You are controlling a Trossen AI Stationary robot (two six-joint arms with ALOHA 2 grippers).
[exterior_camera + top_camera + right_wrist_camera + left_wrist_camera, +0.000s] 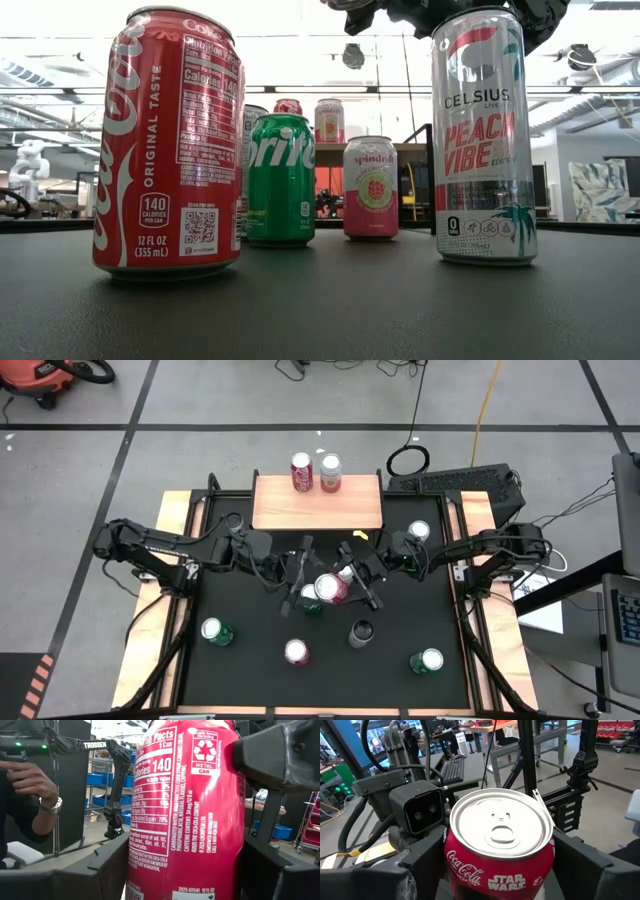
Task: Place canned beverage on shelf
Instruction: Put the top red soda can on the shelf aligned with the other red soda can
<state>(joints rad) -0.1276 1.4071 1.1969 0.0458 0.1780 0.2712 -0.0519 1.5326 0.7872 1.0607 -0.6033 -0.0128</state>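
A red Coca-Cola can [332, 588] is seen held above the middle of the black mat [250, 670], in front of the shelf [318, 510] and not yet on it. It is clasped on both sides by the fingers of the right gripper [360, 575], while the left gripper [303, 575] is set around it from the opposite side; whether those left fingers press the can or merely flank it cannot be told. "STAR WARS" is printed under the Coca-Cola script near the silver lid [500, 822], and "Nutrition Facts", "Calories 140", "1 Can" and a "METAL CAN" recycling mark can be read on the can's side. Two cans, one red [302, 472] and one pink and white [330, 473], are stood on the wooden shelf top. On the mat, a Coca-Cola "ORIGINAL TASTE" can [168, 145] marked "12 FL OZ (355 mL)", a green Sprite can [280, 180], a pink Spindrift can [371, 188] and a tall Celsius "PEACH VIBE" can [483, 135] are lined up. "TROSSEN" [97, 744] is lettered on an arm in the background, where a person's hand [30, 780] with a wristwatch is visible.
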